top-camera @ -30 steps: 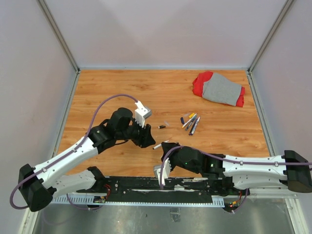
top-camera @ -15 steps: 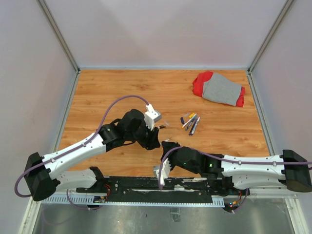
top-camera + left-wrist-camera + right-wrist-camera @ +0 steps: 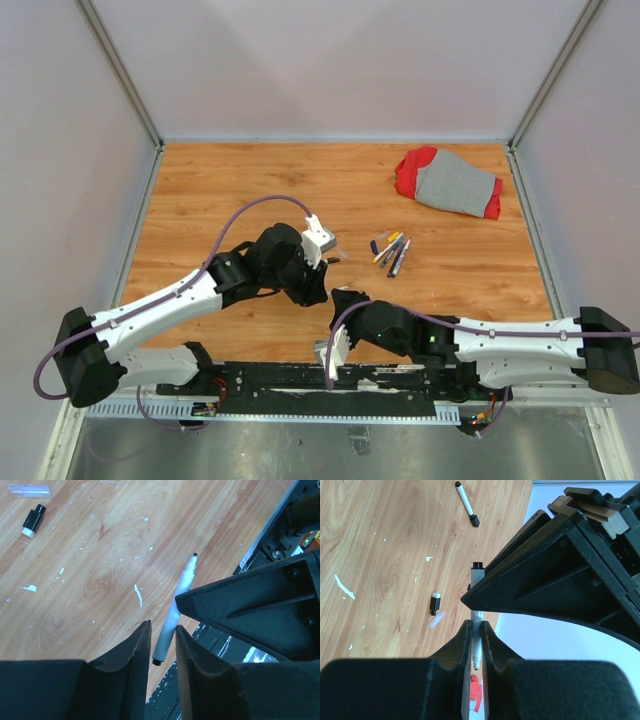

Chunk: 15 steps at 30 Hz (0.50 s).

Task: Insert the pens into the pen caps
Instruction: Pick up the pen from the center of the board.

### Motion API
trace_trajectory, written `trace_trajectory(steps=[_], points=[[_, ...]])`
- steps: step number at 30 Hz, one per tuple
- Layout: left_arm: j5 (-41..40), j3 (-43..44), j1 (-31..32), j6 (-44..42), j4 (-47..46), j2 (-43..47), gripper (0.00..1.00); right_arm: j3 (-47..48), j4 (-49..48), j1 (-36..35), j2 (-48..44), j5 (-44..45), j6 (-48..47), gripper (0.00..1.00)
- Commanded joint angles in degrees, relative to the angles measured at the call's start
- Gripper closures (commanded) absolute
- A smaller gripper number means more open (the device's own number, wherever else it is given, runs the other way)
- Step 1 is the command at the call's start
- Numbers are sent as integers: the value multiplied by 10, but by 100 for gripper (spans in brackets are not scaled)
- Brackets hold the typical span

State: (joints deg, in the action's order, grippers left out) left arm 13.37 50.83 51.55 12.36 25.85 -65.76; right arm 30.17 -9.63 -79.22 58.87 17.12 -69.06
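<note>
My right gripper point(image 3: 476, 630) is shut on a white-barrelled pen point(image 3: 477, 611), writing tip toward the wrist. In the top view it point(image 3: 342, 298) sits near the table's front middle. My left gripper point(image 3: 161, 635) is open, its jaws either side of that pen's point(image 3: 172, 617) dark back end, not closed on it. In the top view it point(image 3: 318, 288) almost meets the right gripper. A black pen cap with a white end point(image 3: 34, 520) lies apart on the wood, also seen from above point(image 3: 331, 260) and in the right wrist view point(image 3: 435, 604). Several pens point(image 3: 391, 251) lie bunched farther right.
A red and grey cloth point(image 3: 450, 182) lies at the back right. A clear plastic tube point(image 3: 28, 490) lies by the black cap. Another pen with a black end point(image 3: 466, 502) lies on the wood. The table's front edge and rail point(image 3: 330, 385) are just in front of the grippers.
My left arm has swung right and forward until its jaws reach the pen in the right gripper. The right arm has hardly moved.
</note>
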Motion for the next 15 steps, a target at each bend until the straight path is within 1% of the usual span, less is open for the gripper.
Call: trace_trajectory(steps=[1, 4, 7, 11, 13, 15], points=[[-4, 21, 4, -18, 22, -8, 76, 1, -23, -10, -7, 7, -11, 99], [-17, 22, 4, -16, 25, -8, 90, 0, -29, -10, -7, 7, -12, 99], [-26, 18, 4, -15, 18, 1, 99, -2, -35, -10, -9, 4, -11, 97], [-40, 15, 4, -19, 13, 13, 100, -1, -41, -10, -15, 2, -10, 89], [-50, 15, 4, -21, 14, 18, 100, -1, -41, -10, -19, -1, -9, 82], [-58, 15, 4, -24, 15, 21, 99, 0, -35, -10, -27, -7, 0, 71]])
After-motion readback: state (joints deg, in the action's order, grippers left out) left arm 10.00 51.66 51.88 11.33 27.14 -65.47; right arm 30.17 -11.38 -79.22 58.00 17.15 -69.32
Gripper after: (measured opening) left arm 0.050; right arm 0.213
